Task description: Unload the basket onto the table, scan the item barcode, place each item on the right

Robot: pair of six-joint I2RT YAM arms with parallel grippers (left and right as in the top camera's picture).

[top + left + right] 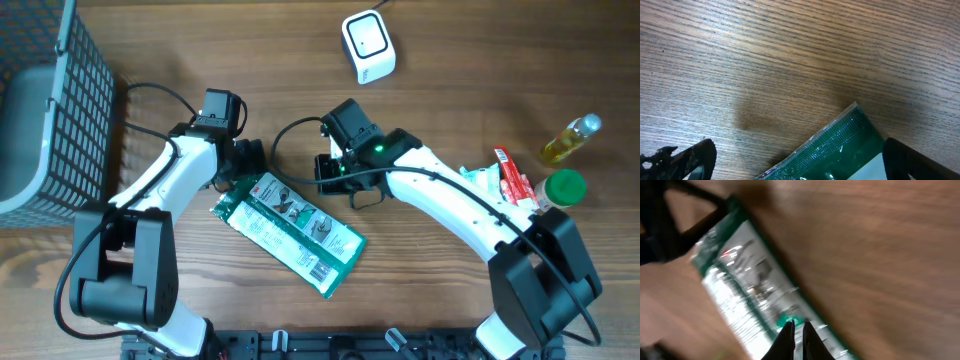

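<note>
We see a green, white-printed packet (290,232) flat on the surface (450,60), scanner (368,46) well apart. Our left jaws gape; our right jaws are closed, empty.

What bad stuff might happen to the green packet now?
1. The flat green plastic packet lies on the wooden table, and the open left end effector reaches only its corner; a pinch there might slip or just bend it.
2. The right end effector is shut close to the packet, so it may shove it instead of helping.
3. The white box-shaped scanner sits far across the table; a floppy packet could sag or drop on the way.
</note>
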